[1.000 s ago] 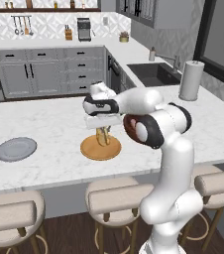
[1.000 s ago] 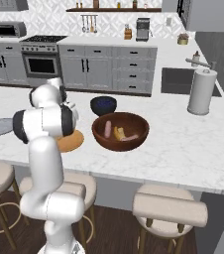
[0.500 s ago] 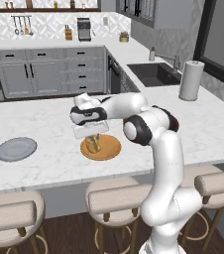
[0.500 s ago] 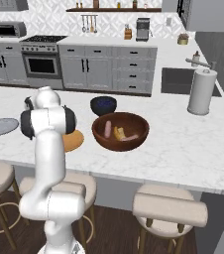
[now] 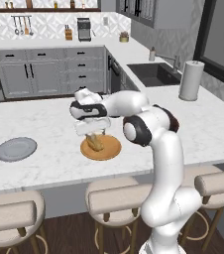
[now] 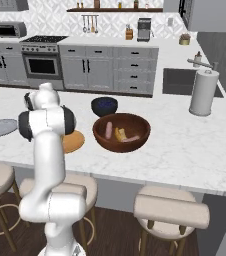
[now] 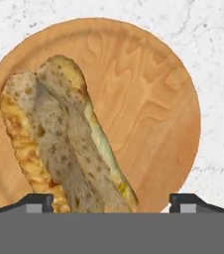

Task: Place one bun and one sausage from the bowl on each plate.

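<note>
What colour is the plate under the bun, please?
Tan-orange wood grain plate, clearest in the hand view.

Left base view looks from behind the arm's left, forward and down across the counter (image 5: pixel 44 119) toward the back cabinets. Right base view covers that same counter (image 6: pixel 195 145) from the other side. Both catch the tan plate (image 5: pixel 100 148) (image 6: pixel 73 141). Hand view stares straight down, very close, at that plate (image 7: pixel 148 99).
</note>
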You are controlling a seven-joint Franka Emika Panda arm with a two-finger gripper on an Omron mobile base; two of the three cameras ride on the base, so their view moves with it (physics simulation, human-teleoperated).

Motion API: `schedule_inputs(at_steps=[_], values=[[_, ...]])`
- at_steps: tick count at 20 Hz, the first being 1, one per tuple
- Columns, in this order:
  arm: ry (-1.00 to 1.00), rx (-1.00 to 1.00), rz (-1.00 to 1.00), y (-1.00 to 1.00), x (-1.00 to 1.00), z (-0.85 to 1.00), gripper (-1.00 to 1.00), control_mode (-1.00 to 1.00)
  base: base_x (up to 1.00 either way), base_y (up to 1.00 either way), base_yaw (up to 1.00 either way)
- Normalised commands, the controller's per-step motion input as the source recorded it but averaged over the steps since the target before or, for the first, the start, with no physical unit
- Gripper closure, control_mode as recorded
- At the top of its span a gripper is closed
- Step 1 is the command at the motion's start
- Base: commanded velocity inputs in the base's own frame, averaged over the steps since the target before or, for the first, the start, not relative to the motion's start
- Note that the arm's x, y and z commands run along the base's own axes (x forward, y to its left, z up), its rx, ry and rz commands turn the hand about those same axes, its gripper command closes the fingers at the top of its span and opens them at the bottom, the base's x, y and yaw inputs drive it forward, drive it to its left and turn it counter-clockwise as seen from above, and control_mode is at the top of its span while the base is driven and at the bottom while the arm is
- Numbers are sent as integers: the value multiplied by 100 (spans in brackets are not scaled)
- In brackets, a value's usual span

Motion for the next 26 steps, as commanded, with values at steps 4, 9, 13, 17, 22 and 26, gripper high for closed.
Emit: schedule_inputs(at_steps=[4, 9, 13, 17, 22, 26], values=[[3, 1, -18, -91, -42, 63, -100, -100, 0, 0, 0], [7, 1, -24, -100, -36, 46, -100, -100, 0, 0, 0], [6, -2, -24, -100, -13, 44, -100, -100, 0, 0, 0], [11, -13, -28, -100, 0, 16, -100, -100, 0, 0, 0], [-14, -2, -6, -100, 0, -2, -100, -100, 0, 0, 0], [-30, 0, 40, -100, 0, 0, -100, -100, 0, 0, 0]])
